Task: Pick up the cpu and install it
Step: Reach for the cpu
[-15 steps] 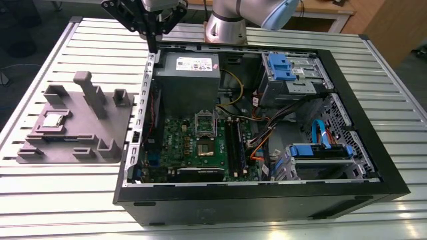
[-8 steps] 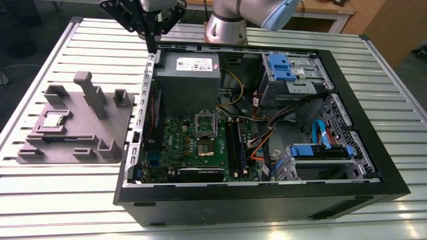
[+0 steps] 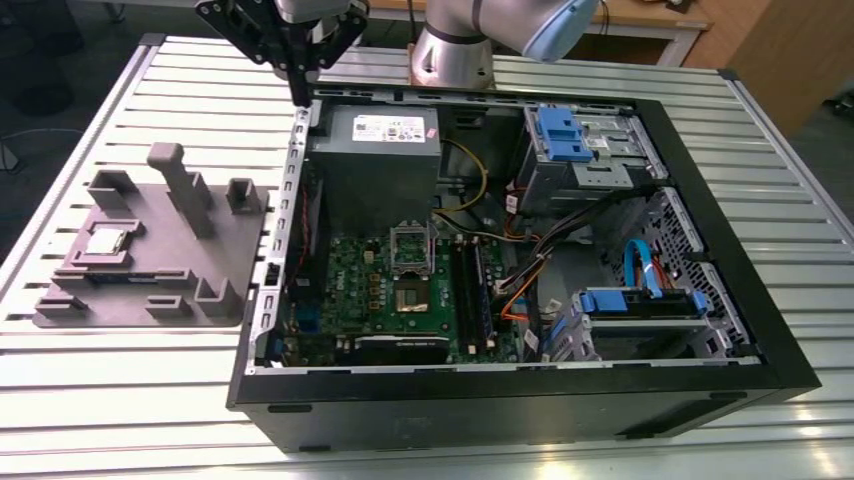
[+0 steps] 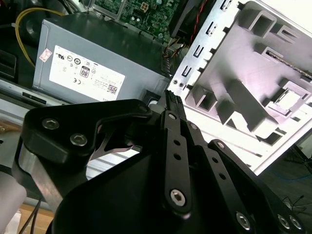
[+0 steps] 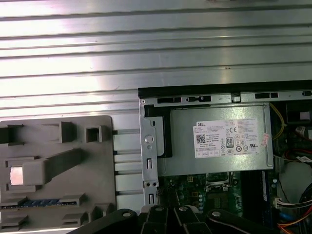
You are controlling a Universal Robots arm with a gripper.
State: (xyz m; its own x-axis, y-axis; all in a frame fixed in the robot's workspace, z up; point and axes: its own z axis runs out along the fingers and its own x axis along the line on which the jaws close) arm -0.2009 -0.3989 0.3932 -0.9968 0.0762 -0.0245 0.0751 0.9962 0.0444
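Black pincer [image 3: 303, 97] cut off; cpu [image 3: 107, 241] seemingly recessed.

The table [image 3: 120, 400] is overlooked from high up in the exterior view. The power supply [image 5: 219, 141] and grey tray [image 5: 97, 175] are seen straight down in the first wrist view, and closer and slantwise past the pincer [image 4: 171, 96] in the second wrist view.

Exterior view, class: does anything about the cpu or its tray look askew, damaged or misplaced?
Nothing stands out. The cpu lies flat in a recess of the grey fixture tray beside the open computer case.
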